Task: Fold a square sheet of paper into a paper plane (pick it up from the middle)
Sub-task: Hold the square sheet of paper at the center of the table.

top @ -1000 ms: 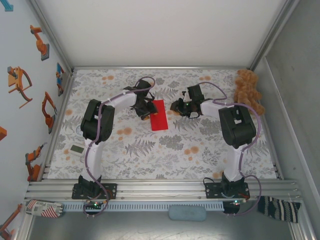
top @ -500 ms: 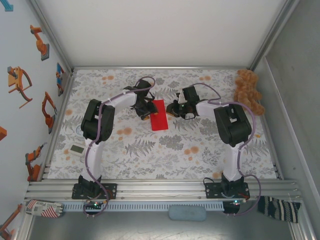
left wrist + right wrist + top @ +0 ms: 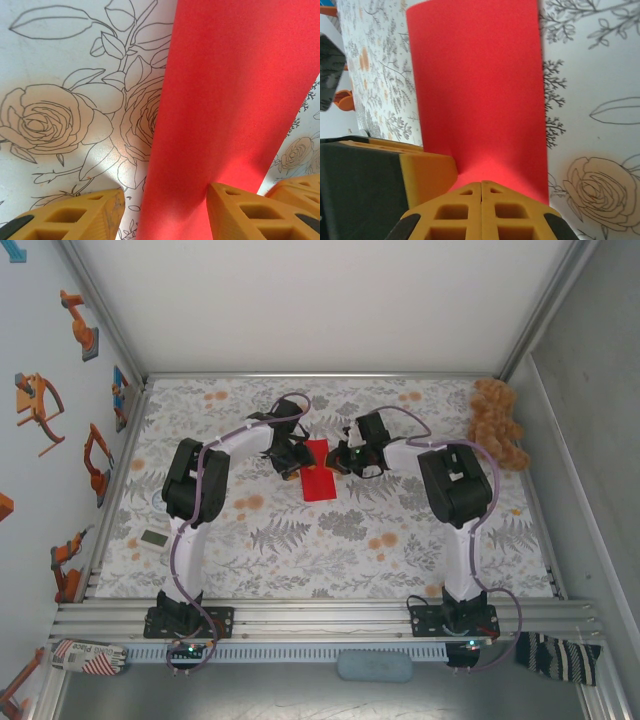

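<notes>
The square sheet of paper (image 3: 320,483) is bright red and lies folded into a narrow strip in the middle of the flowered table. My left gripper (image 3: 293,462) is at its left edge and my right gripper (image 3: 340,460) at its right edge. In the left wrist view the sheet (image 3: 225,100) runs up the frame; the left gripper (image 3: 165,197) is open, one finger on the cloth, the other finger (image 3: 235,215) resting on the red paper. In the right wrist view the right gripper (image 3: 481,186) is shut, its tips against the near edge of the sheet (image 3: 475,90).
A brown teddy bear (image 3: 497,422) sits at the back right corner. A small grey card (image 3: 153,537) lies near the left edge. The left gripper's yellow finger (image 3: 427,172) stands close beside the right gripper's tips.
My right gripper has moved left from beside the sheet onto its right edge and has shut. The left gripper and the sheet have stayed in place.
</notes>
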{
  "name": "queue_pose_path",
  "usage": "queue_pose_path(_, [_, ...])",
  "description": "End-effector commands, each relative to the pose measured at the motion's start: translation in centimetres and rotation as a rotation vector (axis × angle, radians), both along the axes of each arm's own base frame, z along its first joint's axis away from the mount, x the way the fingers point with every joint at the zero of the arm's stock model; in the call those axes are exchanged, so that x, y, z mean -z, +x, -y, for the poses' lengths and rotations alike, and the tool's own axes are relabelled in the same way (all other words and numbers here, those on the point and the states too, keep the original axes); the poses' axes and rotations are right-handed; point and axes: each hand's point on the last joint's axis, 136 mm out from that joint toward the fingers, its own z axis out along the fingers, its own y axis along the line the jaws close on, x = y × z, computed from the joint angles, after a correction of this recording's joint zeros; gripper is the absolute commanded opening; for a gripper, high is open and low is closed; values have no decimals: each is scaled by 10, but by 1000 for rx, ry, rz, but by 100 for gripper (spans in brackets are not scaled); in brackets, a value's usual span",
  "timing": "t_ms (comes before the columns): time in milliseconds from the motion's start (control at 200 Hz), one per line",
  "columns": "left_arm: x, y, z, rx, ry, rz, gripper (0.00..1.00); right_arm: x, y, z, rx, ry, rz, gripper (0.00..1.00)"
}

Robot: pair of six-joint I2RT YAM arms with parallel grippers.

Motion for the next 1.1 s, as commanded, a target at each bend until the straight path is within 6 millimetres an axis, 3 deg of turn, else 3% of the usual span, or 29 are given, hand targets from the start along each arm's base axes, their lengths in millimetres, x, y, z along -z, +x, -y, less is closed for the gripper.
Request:
queue_pose_path(0, [118,-78,-47,44,249,-300,51,8,-3,-3,-24,-16,-17,5])
queue_pose_path(235, [115,-79,-47,51,245,-299,51,35,-14,10,-18,-116,-66,4])
queue_pose_path(341, [101,-72,-43,67,217,-269,54,51,-22,22,-12,-201,-85,4])
queue_pose_path(446, [68,-50,-29,87,137,-184,57,64,-32,28,-10,-257,-115,3])
queue_pose_path(561, [15,-21,-13,88,32,-64,60,71,-41,33,11,-300,-147,2])
queue_pose_path(731, [-54,8,-18,39,-59,109,64,73,-56,39,75,-350,-196,2])
queue_pose_path(821, [-71,9,-24,13,-98,164,64,75,-67,46,116,-369,-225,2])
queue_pose_path(911, [-80,5,-18,17,-170,196,61,72,-74,49,137,-366,-233,1])
queue_pose_path(1092, [-92,-5,20,54,-373,199,47,68,-81,48,128,-339,-250,1])
